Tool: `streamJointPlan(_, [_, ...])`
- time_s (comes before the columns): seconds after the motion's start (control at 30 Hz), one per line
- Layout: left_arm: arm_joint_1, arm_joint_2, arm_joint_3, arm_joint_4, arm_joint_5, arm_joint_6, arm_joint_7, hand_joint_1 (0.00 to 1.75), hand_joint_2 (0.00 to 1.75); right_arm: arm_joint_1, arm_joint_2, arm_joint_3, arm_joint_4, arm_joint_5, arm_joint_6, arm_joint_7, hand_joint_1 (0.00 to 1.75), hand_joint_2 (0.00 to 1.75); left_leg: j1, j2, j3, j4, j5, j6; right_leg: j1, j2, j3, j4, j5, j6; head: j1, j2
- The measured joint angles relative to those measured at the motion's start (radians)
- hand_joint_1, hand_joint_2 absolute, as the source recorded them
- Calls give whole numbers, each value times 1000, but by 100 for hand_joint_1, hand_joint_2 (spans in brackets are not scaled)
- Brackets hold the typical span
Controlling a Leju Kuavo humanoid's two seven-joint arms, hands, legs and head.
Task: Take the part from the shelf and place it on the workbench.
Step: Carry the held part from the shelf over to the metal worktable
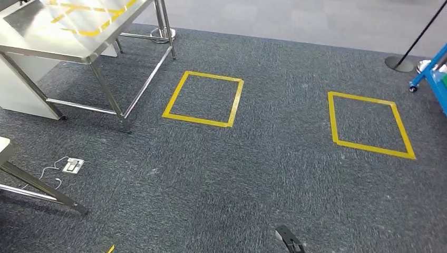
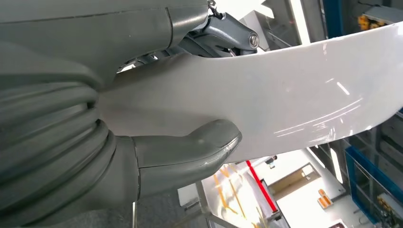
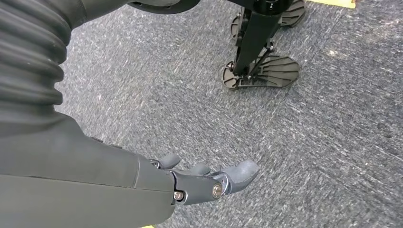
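left hand (image 2: 119,142) grips glossy white curved part (image 2: 285,95), thumb pressed on | right hand (image 3: 190,183) hangs, fingers spread | table (image 1: 58,39) at 10 o'clock

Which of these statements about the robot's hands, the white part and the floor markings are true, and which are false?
1. The left hand grips a glossy white part. True.
2. The right hand holds a tool. False: it holds nothing and hangs above the grey carpet.
3. Two yellow tape squares mark the carpet. True.
4. The white part lies on the steel workbench. False: the left hand holds it.
5. The tape squares are red. False: they are yellow.
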Motion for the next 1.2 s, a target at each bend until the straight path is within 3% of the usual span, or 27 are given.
streamJointPlan(0.07, [6,2,2,-4,2,1,0,175,175,-2,0,0,0,0,0,3,0,175,3,-24,-2,-2,4,13,-1,-12,4,1,-6,11,1,0])
streamJointPlan(0.13, [7,3,4,-8,2,2,0,175,175,-4,0,0,0,0,1,4,0,175,10,-45,-2,-6,9,24,-5,26,-12,44,-36,24,2,0])
streamJointPlan(0.2, [7,1,6,-11,-4,4,-1,175,175,-3,0,0,0,0,2,3,0,175,13,-64,-5,-7,12,30,-9,79,-68,160,-96,34,6,0])
streamJointPlan(0.23, [9,-1,6,-11,-9,4,-1,175,175,-1,0,0,0,0,2,2,0,175,13,-75,-7,-7,13,32,-11,89,-100,224,-120,36,7,0])
streamJointPlan(0.27, [11,-3,6,-11,-13,5,-1,175,175,0,0,0,0,1,2,1,0,175,14,-88,-8,-7,13,31,-11,94,-123,266,-129,36,8,0])
streamJointPlan(0.3, [13,-5,6,-11,-15,5,-1,175,175,1,0,0,0,1,2,-1,0,175,14,-101,-9,-6,14,31,-12,95,-129,273,-120,36,8,0])
streamJointPlan(0.37, [16,-7,6,-11,-17,7,-1,175,175,2,0,0,0,2,2,-5,0,175,16,-126,-10,-4,16,26,-15,110,-86,178,-55,33,8,0])
streamJointPlan(0.43, [20,-7,10,-13,-15,10,-3,175,175,1,0,0,0,6,2,-8,0,175,17,-148,-13,-2,18,16,-19,157,-28,52,-7,28,8,0])
streamJointPlan(0.5, [29,-3,17,-15,-7,13,-7,175,175,1,0,0,0,10,2,-10,0,175,17,-169,-18,-5,23,1,-18,178,-7,5,1,21,8,0])
streamJointPlan(0.57, [44,6,27,-16,7,13,-13,175,175,1,0,0,0,11,2,-12,0,175,20,-183,-22,-11,29,-14,-17,154,-4,-1,7,9,8,0])
streamJointPlan(0.63, [57,17,41,-17,22,12,-21,175,175,1,-1,0,0,12,2,-17,0,175,18,-148,-38,15,12,-22,-20,131,1,-10,15,-6,5,0])
streamJointPlan(0.7, [68,22,49,-17,34,9,-29,175,175,3,-3,0,0,13,1,-21,0,175,15,-92,-86,120,-49,-25,-18,105,2,-14,16,-15,2,0])
streamJointPlan(0.77, [83,21,52,-17,44,6,-33,175,175,6,-5,0,0,15,1,-23,0,175,15,-74,-138,239,-99,-28,-15,77,1,-13,14,-20,1,0])
streamJointPlan(0.8, [91,21,53,-16,53,1,-35,175,175,6,-6,0,0,16,0,-24,0,175,15,-71,-143,258,-99,-29,-14,65,1,-12,13,-21,1,0])
streamJointPlan(0.83, [96,21,55,-16,64,-5,-36,175,175,5,-7,0,0,17,0,-24,0,175,15,-67,-130,239,-81,-29,-13,52,2,-11,11,-20,1,0])
streamJointPlan(0.9, [98,21,62,-16,85,-17,-38,175,175,2,-7,0,0,18,0,-24,0,175,13,-37,-60,117,-28,-26,-12,29,3,-7,6,-16,1,0])
streamJointPlan(0.97, [97,22,66,-16,93,-22,-40,175,175,-1,-10,0,0,20,0,-25,0,175,7,-9,-6,19,-2,-13,-6,10,6,-2,-1,-7,1,0])
streamJointPlan(1.0, [97,22,68,-16,94,-23,-40,175,175,-3,-11,0,0,21,0,-25,0,175,5,-6,1,2,-2,-5,-3,1,7,-2,-3,-2,1,0])
streamJointPlan(1.07, [99,24,72,-15,96,-24,-41,175,175,-6,-13,0,0,25,1,-24,0,175,4,-29,-2,0,2,10,0,-16,10,-3,-6,7,2,0])
streamJointPlan(1.13, [100,26,77,-16,96,-23,-41,175,175,-9,-14,0,0,27,1,-20,0,175,9,-48,-3,-3,7,21,-4,12,2,20,-24,20,2,0])
streamJointPlan(1.2, [100,25,80,-16,95,-21,-42,175,175,-9,-15,0,0,27,1,-14,0,175,14,-65,-5,-5,11,29,-9,70,-42,117,-77,30,5,0])
